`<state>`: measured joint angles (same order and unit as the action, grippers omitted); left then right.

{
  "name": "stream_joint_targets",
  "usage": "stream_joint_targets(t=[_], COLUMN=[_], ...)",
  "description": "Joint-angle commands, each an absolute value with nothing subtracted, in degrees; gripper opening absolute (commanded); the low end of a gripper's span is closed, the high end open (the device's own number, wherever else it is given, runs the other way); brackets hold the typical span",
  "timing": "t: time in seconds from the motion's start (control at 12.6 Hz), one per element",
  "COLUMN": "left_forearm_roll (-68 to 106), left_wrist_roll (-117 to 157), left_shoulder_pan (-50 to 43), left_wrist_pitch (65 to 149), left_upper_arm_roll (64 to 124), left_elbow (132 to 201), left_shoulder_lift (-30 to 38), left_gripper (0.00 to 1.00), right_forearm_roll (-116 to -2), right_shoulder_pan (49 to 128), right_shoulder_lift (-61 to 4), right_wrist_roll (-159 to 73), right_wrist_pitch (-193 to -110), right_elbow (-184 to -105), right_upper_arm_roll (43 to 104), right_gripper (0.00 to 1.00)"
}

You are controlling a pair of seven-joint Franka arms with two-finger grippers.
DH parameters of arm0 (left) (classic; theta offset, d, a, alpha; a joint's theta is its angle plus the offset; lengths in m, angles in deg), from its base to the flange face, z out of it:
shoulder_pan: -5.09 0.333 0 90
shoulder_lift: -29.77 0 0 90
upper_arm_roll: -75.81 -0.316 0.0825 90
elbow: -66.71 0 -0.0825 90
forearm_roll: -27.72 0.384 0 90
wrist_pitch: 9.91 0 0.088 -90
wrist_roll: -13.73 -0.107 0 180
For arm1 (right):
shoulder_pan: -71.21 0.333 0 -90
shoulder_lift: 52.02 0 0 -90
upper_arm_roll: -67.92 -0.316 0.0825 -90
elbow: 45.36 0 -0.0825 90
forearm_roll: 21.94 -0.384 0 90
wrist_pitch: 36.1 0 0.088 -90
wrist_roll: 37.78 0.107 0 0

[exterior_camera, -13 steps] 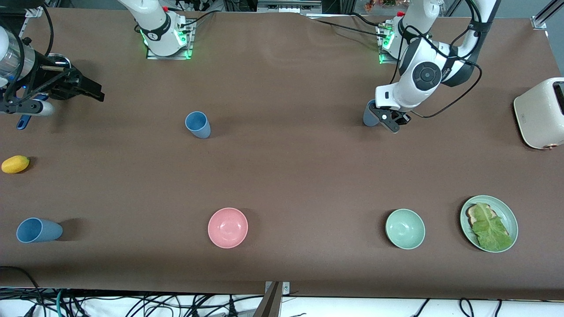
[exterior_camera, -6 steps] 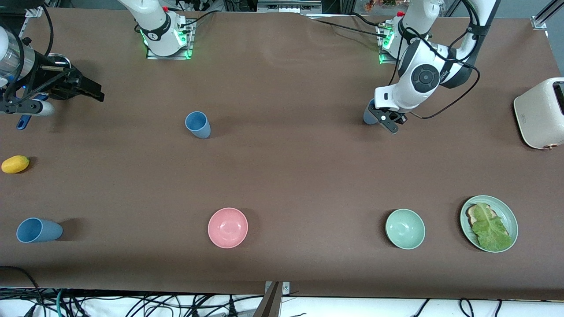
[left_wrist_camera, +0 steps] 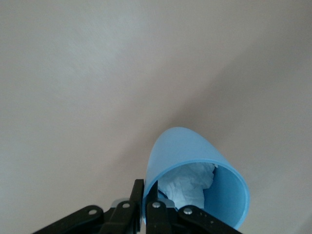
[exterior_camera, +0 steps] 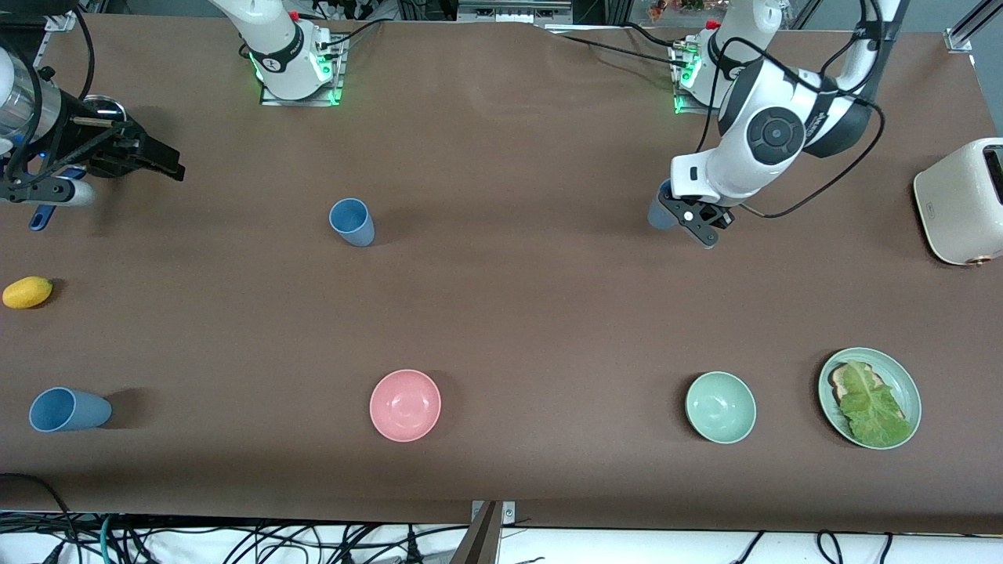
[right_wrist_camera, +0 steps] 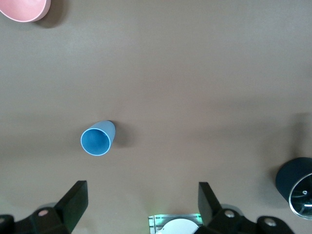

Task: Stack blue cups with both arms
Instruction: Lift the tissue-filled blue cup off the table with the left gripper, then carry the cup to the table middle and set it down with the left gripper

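Note:
My left gripper (exterior_camera: 689, 221) is shut on the rim of a blue cup (exterior_camera: 659, 213), near the left arm's base. In the left wrist view one finger is inside the cup (left_wrist_camera: 195, 165) and one outside, so the left gripper (left_wrist_camera: 146, 187) pinches the wall. The cup is tilted, and something pale and crumpled shows inside it. A second blue cup (exterior_camera: 352, 222) stands upright toward the right arm's end and also shows in the right wrist view (right_wrist_camera: 97, 139). A third blue cup (exterior_camera: 69, 409) stands near the front edge. My right gripper (exterior_camera: 166, 164) is open, empty and high over the table's end (right_wrist_camera: 141, 195).
A pink bowl (exterior_camera: 405, 405), a pale-green bowl (exterior_camera: 720, 407) and a green plate (exterior_camera: 909, 392) with toast and lettuce sit near the front edge. A cream toaster (exterior_camera: 962, 200) stands at the left arm's end. A yellow fruit (exterior_camera: 27, 292) lies at the right arm's end.
My left arm has shifted slightly with the cup in its gripper, and the cup now shows a little lower in the front view. The right arm has not moved.

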<state>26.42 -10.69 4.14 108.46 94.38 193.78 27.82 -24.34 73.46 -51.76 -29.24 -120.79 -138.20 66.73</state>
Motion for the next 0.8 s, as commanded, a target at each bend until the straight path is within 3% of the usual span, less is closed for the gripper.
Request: stream_joint_targets(t=[0.0, 0.48, 0.72], left_forearm_roll=[24.7, 24.7, 24.7], left_wrist_roll=[-1.7, 37.7, 50.6], left_shoulder_pan=[0.3, -16.0, -22.2], left_wrist_pitch=[100.9, 100.5, 104.7], left_upper_arm_roll=[95.7, 96.0, 95.9], left_elbow=[181.5, 166.2, 161.3], left_shoulder_lift=[20.7, 5.6, -1.9], left_gripper=[0.0, 0.0, 0.0], right_forearm_roll=[-24.0, -24.2, -24.3], right_shoulder_pan=[73.0, 72.3, 72.3], right_shoulder_lift=[-51.5, -51.4, -51.5], right_wrist_roll=[-29.6, -29.8, -29.5], right_wrist_pitch=[-119.7, -119.8, -120.1], right_elbow=[-136.9, -136.3, -136.3], right_upper_arm_roll=[66.7, 67.2, 67.1], right_gripper=[1.0, 1.0, 1.0])
